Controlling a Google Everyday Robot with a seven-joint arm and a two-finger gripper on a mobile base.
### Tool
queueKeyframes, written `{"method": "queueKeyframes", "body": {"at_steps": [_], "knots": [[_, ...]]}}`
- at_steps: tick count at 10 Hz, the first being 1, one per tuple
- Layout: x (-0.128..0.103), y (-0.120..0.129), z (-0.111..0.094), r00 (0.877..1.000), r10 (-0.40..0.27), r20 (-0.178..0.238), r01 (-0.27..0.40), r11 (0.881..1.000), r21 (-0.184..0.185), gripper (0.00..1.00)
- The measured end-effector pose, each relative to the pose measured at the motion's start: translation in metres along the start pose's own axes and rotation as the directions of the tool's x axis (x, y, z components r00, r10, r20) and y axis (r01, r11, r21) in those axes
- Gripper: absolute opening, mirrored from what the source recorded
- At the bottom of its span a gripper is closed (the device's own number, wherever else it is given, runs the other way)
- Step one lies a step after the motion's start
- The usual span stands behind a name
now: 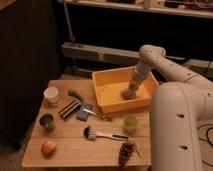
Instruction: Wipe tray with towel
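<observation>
Towel (125,94) under pincer (130,90), inside tray (115,106)

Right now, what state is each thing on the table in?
Tray: upright, open top, on the table.
Pincer: down inside the tray.
Towel: bunched on the tray floor at the pincer.
White cup: upright.
Metal cup: upright.
Green cup: upright.
Brush: lying flat.

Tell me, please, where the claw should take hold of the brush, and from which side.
Probably grip the brush at the middle of its thin white handle, coming from straight above: it lies flat on the table, and the handle is narrower than the dark head. The claw is now down in the yellow tray.
</observation>
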Motion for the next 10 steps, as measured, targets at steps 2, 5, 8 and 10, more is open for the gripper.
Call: {"method": "queueKeyframes", "body": {"at_steps": [2,5,8,10], "knots": [[-0.02,0.016,0.01,1.0,-0.001,-0.003,0.001,1.0,0.005,0.0],[-0.013,0.056,0.037,0.995,-0.063,-0.071,0.061,0.998,-0.031,0.0],[0.029,0.081,0.047,0.979,-0.15,-0.138,0.14,0.987,-0.081,0.0],[0.061,0.086,0.043,0.966,-0.198,-0.164,0.184,0.978,-0.094,0.0]]}}
